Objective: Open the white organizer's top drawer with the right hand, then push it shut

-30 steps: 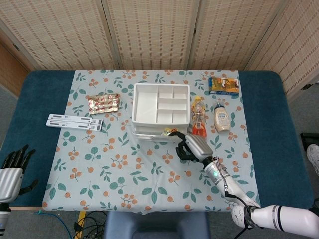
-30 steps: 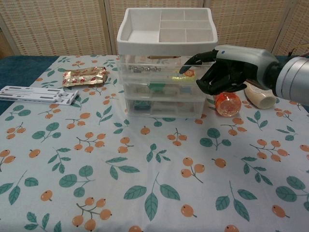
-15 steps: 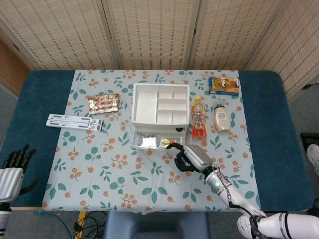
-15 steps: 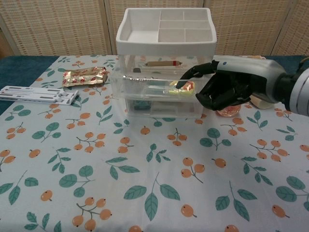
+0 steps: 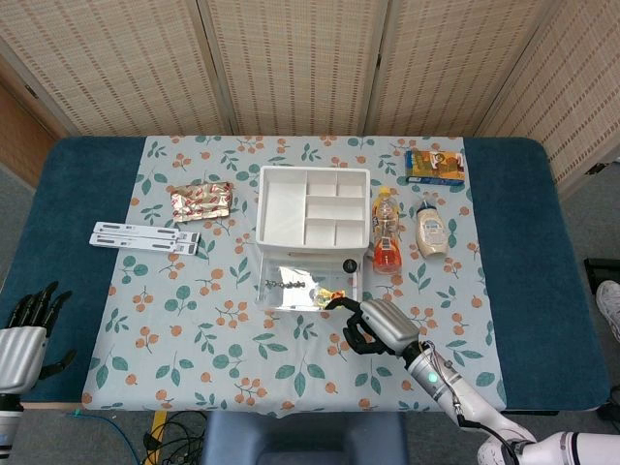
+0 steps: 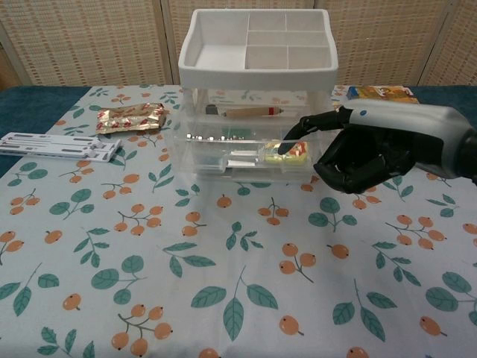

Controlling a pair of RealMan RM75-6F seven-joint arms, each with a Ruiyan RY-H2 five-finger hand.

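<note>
The white organizer [image 5: 312, 205] stands mid-table with a divided tray on top [image 6: 257, 46]. Its clear top drawer [image 5: 307, 287] is pulled far out toward me; the front wall [image 6: 238, 158] shows small items behind it, among them a yellow and red packet [image 6: 288, 150]. My right hand [image 5: 374, 325] is at the drawer's front right corner. One finger [image 6: 302, 129] hooks over the rim and the others are curled in, as the chest view of the hand [image 6: 369, 149] shows. My left hand [image 5: 24, 334] hovers by the near left table edge, fingers apart, holding nothing.
An orange bottle [image 5: 386, 242] and a cream bottle [image 5: 432, 231] lie right of the organizer, with a yellow and blue box [image 5: 434, 165] behind them. A red foil packet [image 5: 201, 200] and white strips [image 5: 145, 237] lie to the left.
My right hand has drawn back toward me with a finger on the drawer rim. The top drawer went from slightly open to pulled far out.
</note>
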